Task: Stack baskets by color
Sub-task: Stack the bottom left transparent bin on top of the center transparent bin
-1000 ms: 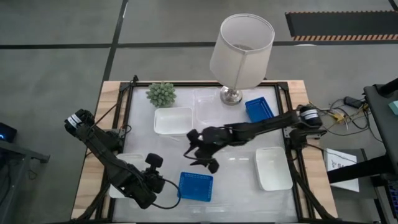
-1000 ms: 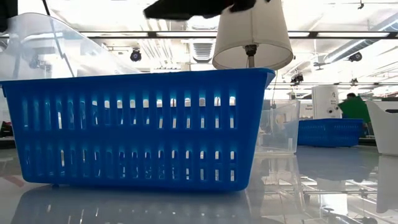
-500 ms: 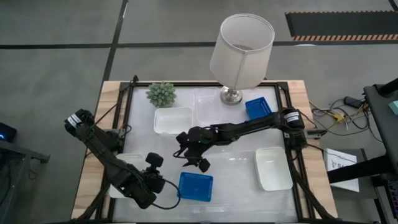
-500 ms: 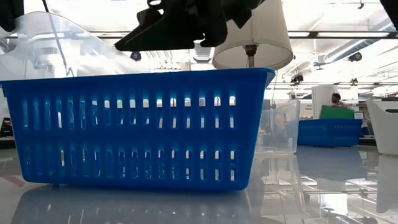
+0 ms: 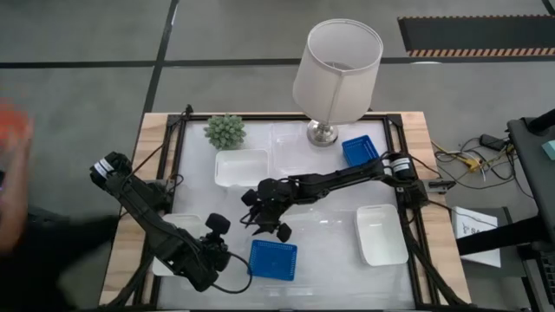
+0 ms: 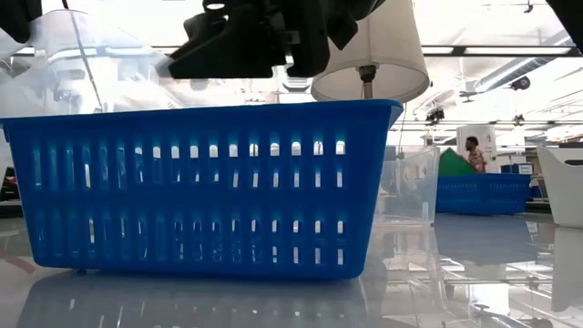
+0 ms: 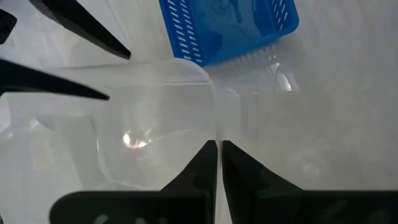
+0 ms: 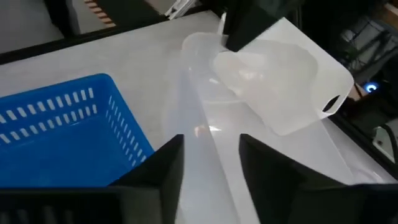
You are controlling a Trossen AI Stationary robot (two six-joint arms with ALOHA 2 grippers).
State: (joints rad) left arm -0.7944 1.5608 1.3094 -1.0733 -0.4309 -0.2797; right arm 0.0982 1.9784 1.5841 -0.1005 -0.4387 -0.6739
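Observation:
My left gripper [image 7: 217, 149] is shut on a clear basket [image 7: 149, 118], which hangs tilted above the table at the near left [image 6: 73, 64]. My right gripper [image 8: 211, 155] is open. Its two fingers [image 7: 93, 37] stand on either side of the clear basket's far rim; whether they touch it I cannot tell. A blue basket [image 5: 273, 258] rests on its base just right of the clear one. Below the clear basket a white basket [image 8: 280, 81] lies on the table. My left gripper pinches the clear basket's rim [image 7: 214, 127] between its two shut fingers. It holds a single wall at the side nearest its wrist. The fingers slant down from the table's left. The basket is lifted clear of the table and tilted.
A second blue basket [image 5: 360, 152] and the lamp [image 5: 334, 74] stand at the far right. A green plant [image 5: 225, 130] is at the far left, and white baskets lie at mid table [image 5: 241, 167] and at the right [image 5: 381, 234]. A person's blurred form [image 5: 13, 156] shows left of the table.
My right gripper has gone down and toward the table's left edge, to the clear basket that my left gripper holds. My left gripper has kept its place. A person has come into view at the left.

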